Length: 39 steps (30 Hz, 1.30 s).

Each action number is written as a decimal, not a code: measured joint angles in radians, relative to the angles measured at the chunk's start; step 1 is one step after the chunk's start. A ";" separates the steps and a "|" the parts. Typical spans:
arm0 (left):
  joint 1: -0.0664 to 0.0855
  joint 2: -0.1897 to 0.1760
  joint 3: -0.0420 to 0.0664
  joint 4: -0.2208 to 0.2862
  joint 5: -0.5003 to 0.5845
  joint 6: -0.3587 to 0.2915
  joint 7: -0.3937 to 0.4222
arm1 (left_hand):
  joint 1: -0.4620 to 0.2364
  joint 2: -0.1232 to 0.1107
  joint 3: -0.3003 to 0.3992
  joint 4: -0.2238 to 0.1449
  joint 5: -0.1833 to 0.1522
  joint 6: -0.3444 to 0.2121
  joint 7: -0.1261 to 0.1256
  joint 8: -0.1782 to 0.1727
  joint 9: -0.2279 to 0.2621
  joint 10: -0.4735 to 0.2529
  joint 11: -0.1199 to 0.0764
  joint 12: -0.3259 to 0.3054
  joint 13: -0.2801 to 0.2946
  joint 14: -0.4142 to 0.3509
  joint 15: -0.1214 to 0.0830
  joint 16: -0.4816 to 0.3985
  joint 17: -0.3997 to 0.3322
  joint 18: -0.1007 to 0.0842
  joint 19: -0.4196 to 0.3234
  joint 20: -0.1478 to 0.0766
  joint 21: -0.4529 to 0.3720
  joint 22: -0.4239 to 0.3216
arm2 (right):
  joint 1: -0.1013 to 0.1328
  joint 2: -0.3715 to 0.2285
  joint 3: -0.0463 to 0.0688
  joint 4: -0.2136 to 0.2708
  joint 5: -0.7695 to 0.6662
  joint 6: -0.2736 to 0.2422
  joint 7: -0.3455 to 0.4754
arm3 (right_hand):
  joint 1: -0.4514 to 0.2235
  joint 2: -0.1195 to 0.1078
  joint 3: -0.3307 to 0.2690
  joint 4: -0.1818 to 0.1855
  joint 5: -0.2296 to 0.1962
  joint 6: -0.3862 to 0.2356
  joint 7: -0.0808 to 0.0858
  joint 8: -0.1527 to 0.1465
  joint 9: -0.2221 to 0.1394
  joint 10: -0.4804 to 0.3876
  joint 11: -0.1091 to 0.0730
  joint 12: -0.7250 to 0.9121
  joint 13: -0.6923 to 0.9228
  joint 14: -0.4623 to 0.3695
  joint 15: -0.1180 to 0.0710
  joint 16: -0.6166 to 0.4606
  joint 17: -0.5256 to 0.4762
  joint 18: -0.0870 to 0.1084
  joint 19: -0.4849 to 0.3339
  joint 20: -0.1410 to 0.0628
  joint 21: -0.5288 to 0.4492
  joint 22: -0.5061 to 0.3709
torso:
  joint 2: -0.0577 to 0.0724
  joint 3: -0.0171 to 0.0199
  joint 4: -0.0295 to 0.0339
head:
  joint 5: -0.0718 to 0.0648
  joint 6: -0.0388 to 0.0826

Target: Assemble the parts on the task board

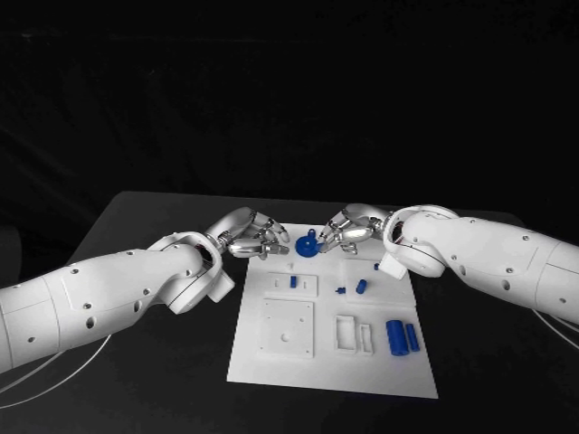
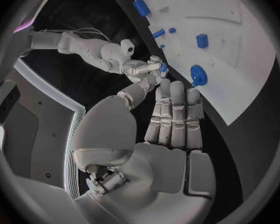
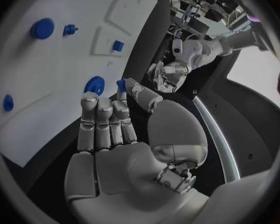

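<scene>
At the task board's far edge, the right hand pinches a small blue part beside a round blue part. Opposite, the left hand holds nothing (fingers straight, close together).

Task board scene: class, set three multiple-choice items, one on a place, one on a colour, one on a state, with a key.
1. Where does the round blue part lie?
A. at the board's far end, between the hands
B. at the board's near end
C. off the board

2. What colour are the parts?
A. red
B. blue
C. green

3. What is the right hand doing?
A. lying flat on the table
B. gripping the board's edge
C. pinching a small blue part

Key:
1. A: the round blue part sits on the task board between left hand and right hand.
2. B: the parts are blue.
3. C: the small blue part sits at its fingertips.
</scene>
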 measured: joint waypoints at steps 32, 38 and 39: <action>0.000 0.034 -0.006 0.004 0.227 0.232 -0.202 | -0.298 0.061 -0.210 0.267 0.000 -0.010 0.007 -0.024 -0.053 0.034 -0.005 -0.054 -0.028 0.013 -0.005 -0.017 0.011 -0.006 0.000 0.000 -0.035 0.002 | 0.002 -0.038 0.000 0.110 0.153 0.088 -0.042 | 0.002 0.009 -0.006 0.000 0.000 -0.004 0.004 0.001 0.004 -0.003 0.004 0.004 0.000 -0.003 0.003 0.004 -0.001 0.000 -0.004 0.003 0.000 0.000 | -0.014 0.0056 -0.0138 | 0.004 -0.009; 0.000 0.036 -0.005 0.005 0.203 0.237 -0.197 | -0.271 0.064 -0.219 0.252 0.000 -0.029 0.012 -0.031 -0.064 0.029 0.000 -0.061 -0.030 0.008 -0.003 -0.017 0.013 -0.006 0.000 0.000 -0.039 0.004 | 0.002 -0.038 0.000 0.117 0.157 0.096 -0.045 | 0.002 0.009 -0.006 0.000 0.000 -0.004 0.004 0.001 0.003 -0.003 0.004 0.004 0.000 -0.003 0.003 0.004 -0.001 0.000 -0.007 0.004 0.000 0.000 | -0.014 0.0050 -0.0138 | 0.004 -0.010; 0.000 0.036 -0.005 0.005 0.199 0.237 -0.196 | -0.271 0.064 -0.222 0.250 0.000 -0.036 0.012 -0.031 -0.066 0.029 0.000 -0.061 -0.030 0.008 -0.002 -0.017 0.014 -0.006 0.000 0.000 -0.039 0.004 | 0.002 -0.039 0.000 0.117 0.157 0.098 -0.045 | 0.002 0.009 -0.006 0.000 0.000 -0.004 0.004 0.001 0.003 -0.003 0.004 0.004 0.000 -0.003 0.003 0.004 -0.001 0.000 -0.009 0.002 0.000 0.000 | -0.014 0.0050 -0.0137 | 0.004 -0.010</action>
